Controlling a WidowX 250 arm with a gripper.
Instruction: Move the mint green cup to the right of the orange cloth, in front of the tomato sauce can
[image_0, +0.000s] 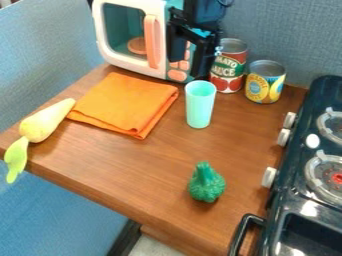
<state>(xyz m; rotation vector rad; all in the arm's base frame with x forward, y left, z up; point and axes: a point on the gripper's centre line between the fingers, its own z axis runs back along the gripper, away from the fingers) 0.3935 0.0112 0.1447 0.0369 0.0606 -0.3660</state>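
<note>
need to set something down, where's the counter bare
Bare wood spreads between the orange cloth, cup and green toy, and from the cup to the stove. It's crowded at the back, where microwave, gripper, cup, red can and yellow can bunch.

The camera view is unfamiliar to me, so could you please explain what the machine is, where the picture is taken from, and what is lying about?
The machine is a black robot arm, entering from the top edge. A fixed camera looks down at a slant. The arm's gripper hangs in front of the toy microwave, fingers apart, with nothing visibly held.

Near it stand a turquoise cup, a red-labelled can and a yellow-labelled can. On the wooden counter also lie an orange cloth, a pale toy root vegetable with a leafy end, and a green toy vegetable. A toy stove stands on the right.
</note>
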